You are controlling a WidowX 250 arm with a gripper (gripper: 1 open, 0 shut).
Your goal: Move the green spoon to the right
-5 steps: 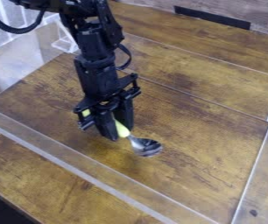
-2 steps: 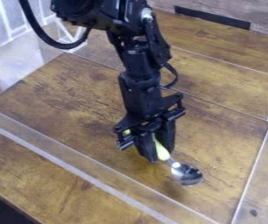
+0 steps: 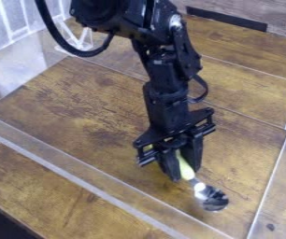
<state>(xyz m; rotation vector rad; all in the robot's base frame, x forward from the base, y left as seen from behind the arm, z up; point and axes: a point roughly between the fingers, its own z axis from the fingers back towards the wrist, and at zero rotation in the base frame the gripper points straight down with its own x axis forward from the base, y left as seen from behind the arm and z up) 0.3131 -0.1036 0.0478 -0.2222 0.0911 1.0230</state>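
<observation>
The green spoon is grasped at its yellow-green handle by the black robot arm's gripper, its jaws closed around it, over the right part of a brown wooden table. The shiny silver bowl points toward the camera's lower right, near the pale strip running along the table's near side.

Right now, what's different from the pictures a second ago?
The robot's hand and the green spoon have both moved, with the spoon in the hand's grip. They went toward the right side of the picture, and a little toward the bottom too. Nothing was let go. The wooden table and the see-through wall at the top left stayed where they were.
</observation>
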